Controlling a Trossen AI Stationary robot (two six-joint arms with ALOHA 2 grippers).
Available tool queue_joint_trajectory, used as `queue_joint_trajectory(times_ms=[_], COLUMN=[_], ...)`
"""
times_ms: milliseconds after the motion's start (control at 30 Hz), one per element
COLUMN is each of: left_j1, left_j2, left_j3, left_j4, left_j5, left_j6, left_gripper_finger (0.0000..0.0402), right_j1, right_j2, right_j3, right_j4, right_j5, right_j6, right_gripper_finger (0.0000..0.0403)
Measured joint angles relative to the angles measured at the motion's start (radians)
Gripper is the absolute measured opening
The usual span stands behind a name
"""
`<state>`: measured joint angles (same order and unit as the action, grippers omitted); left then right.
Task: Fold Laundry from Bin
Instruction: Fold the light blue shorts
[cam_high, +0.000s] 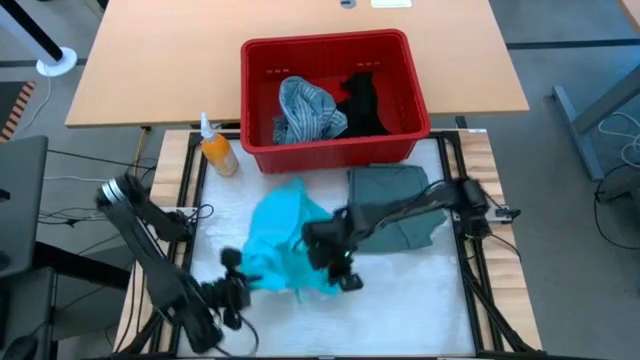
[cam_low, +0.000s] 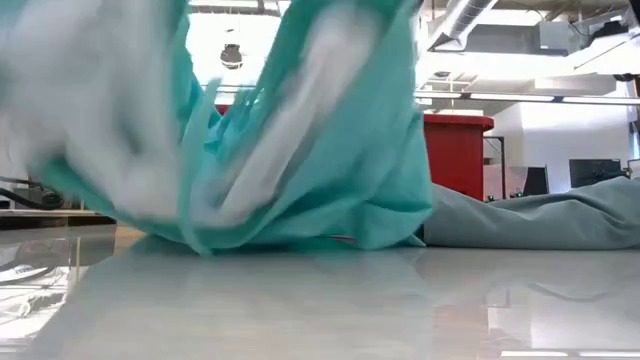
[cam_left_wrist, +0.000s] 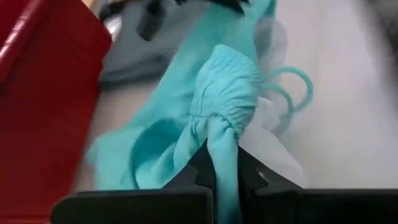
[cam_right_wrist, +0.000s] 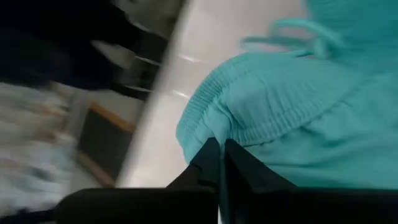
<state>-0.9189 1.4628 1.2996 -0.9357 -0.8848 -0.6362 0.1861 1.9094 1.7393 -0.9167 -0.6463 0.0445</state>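
**Operator:** Turquoise garment (cam_high: 285, 240) sits mid-table, in front of the bin (cam_high: 333, 98), and I have it pinched from both sides. My left gripper (cam_left_wrist: 222, 177) is closed tight on a gathered bit of its elastic hem; the cloth runs straight down between the two fingers.

**Observer:** And the right one?

**Operator:** My right gripper (cam_right_wrist: 219, 163) is closed as well, its tips nipping the ribbed edge of the same garment. From above, the two grippers are near each other, left at the garment's near-left edge, right at its near-right edge.

**Observer:** The other laundry?

**Operator:** Grey-green garment (cam_high: 395, 205) lies folded just right of the turquoise one, under my right arm. The striped shirt (cam_high: 303, 108) and the black garment (cam_high: 362, 100) are in the bin.

**Observer:** Any writing to read?

**Operator:** None I can make out, not even on the orange spray bottle (cam_high: 216, 150) beside the bin.
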Motion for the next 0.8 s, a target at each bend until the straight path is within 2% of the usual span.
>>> queue_joint_trajectory(times_ms=[100,233,300,400,467,533,667,800], left_j1=[-0.008,-0.046,-0.049,-0.043,-0.021,0.012,0.071,0.104], left_j2=[-0.14,-0.273,-0.319,-0.366,-0.383,-0.387,-0.368,-0.317], left_j3=[0.0,0.001,0.003,0.001,-0.021,-0.055,-0.175,-0.349], left_j4=[0.167,0.53,0.661,0.65,0.542,0.388,0.112,0.085], left_j5=[-0.041,-0.221,-0.31,-0.436,-0.482,-0.465,-0.314,-0.228], left_j6=[0.039,0.29,0.385,0.359,0.212,-0.034,-0.568,-0.918], left_gripper_finger=[0.0001,0.0,0.0,0.0,0.0,0.0,0.0,0.0], right_j1=[0.008,0.023,0.011,-0.031,-0.08,-0.135,-0.205,-0.249], right_j2=[-0.136,-0.319,-0.393,-0.457,-0.461,-0.445,-0.366,-0.257], right_j3=[0.0,0.002,0.003,0.005,-0.014,-0.072,-0.286,-0.491], right_j4=[-0.021,0.043,0.108,0.154,0.158,0.158,0.193,0.389], right_j5=[-0.056,-0.016,0.084,0.346,0.457,0.461,0.331,0.217], right_j6=[0.01,-0.042,-0.052,-0.041,0.007,0.078,0.183,0.256], right_gripper_finger=[0.0029,0.0029,0.0031,0.0031,0.003,0.003,0.0031,0.0035])
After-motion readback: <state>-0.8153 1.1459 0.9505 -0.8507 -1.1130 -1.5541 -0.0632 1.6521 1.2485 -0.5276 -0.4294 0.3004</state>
